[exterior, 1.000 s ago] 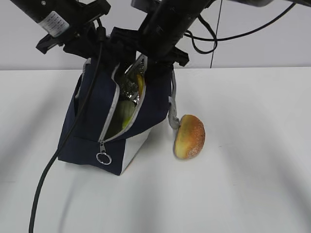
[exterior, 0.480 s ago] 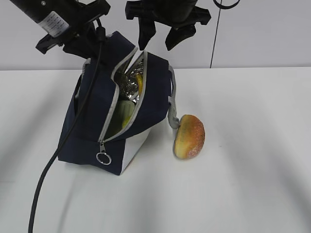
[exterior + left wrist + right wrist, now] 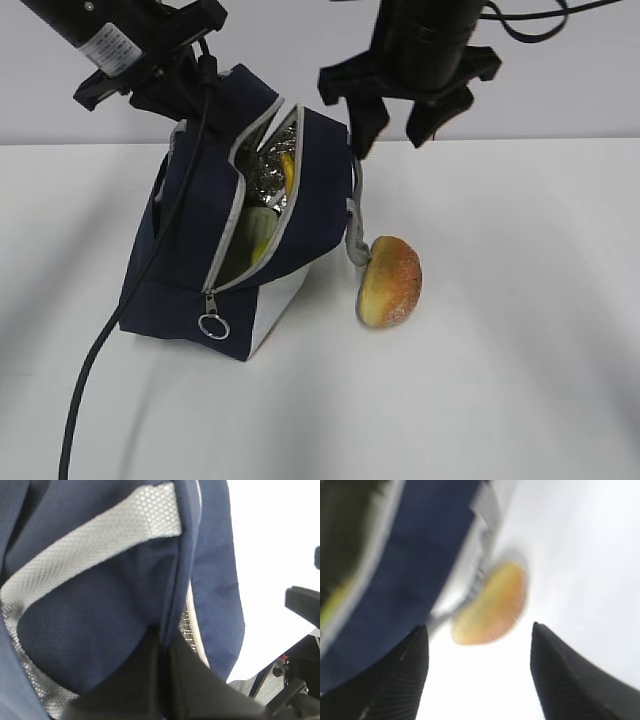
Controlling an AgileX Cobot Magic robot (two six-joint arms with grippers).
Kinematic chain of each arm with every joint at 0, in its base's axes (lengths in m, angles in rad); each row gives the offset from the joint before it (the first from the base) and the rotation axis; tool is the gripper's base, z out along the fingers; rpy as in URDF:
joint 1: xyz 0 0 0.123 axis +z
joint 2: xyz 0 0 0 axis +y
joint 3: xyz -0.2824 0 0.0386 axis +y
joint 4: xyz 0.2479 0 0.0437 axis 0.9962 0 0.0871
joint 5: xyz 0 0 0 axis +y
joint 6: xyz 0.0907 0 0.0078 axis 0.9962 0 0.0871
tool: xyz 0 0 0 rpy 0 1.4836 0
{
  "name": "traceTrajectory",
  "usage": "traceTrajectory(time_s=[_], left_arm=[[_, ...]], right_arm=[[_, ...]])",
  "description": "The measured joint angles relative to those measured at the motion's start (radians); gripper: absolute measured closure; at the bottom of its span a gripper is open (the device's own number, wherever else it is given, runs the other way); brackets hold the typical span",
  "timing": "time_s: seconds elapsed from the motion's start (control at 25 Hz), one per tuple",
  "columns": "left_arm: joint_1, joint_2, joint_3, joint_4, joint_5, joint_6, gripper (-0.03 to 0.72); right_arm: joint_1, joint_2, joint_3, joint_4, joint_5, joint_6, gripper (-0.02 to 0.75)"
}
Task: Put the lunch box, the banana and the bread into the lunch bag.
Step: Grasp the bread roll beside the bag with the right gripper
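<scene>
The navy lunch bag (image 3: 190, 250) stands tilted on the white table with its zipper open. Inside, the yellow banana (image 3: 287, 172) and the pale green lid of the lunch box (image 3: 255, 232) show. My left gripper (image 3: 200, 88) is shut on the bag's top edge and holds it up; the left wrist view shows the jaws (image 3: 165, 641) pinched on navy fabric (image 3: 100, 610). The bread (image 3: 390, 281) lies on the table against the bag's grey strap. My right gripper (image 3: 390, 130) is open and empty, above the bag's right side. In the right wrist view, blurred, the bread (image 3: 492, 605) lies ahead between the open fingers (image 3: 479, 627).
A metal ring pull (image 3: 212, 326) hangs at the zipper's lower end. A black cable (image 3: 100, 350) runs from the left arm down across the bag's left side. The grey strap (image 3: 354, 235) hangs down to the bread. White table lies to the right of the bread.
My right gripper has come up out of the bag's opening, leaving the banana inside, and has moved to the right, open. The left gripper, the bag and the bread have not moved.
</scene>
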Motion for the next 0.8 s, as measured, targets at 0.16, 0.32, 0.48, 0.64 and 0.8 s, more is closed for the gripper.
traceTrajectory(time_s=[0.16, 0.32, 0.48, 0.64, 0.8], left_arm=[[0.000, 0.000, 0.000, 0.000, 0.000, 0.000, 0.690], [0.000, 0.000, 0.000, 0.000, 0.000, 0.000, 0.690], [0.000, 0.000, 0.000, 0.000, 0.000, 0.000, 0.690], [0.000, 0.000, 0.000, 0.001, 0.000, 0.001, 0.690], [0.000, 0.000, 0.000, 0.002, 0.000, 0.001, 0.690]], right_arm=[[0.000, -0.107, 0.203, -0.082, 0.000, 0.000, 0.266], [0.000, -0.166, 0.356, -0.113, -0.002, 0.020, 0.266], [0.000, -0.175, 0.461, -0.119, -0.080, 0.090, 0.266], [-0.036, -0.175, 0.528, -0.059, -0.232, 0.157, 0.266], [-0.133, -0.167, 0.544, 0.061, -0.316, 0.155, 0.266]])
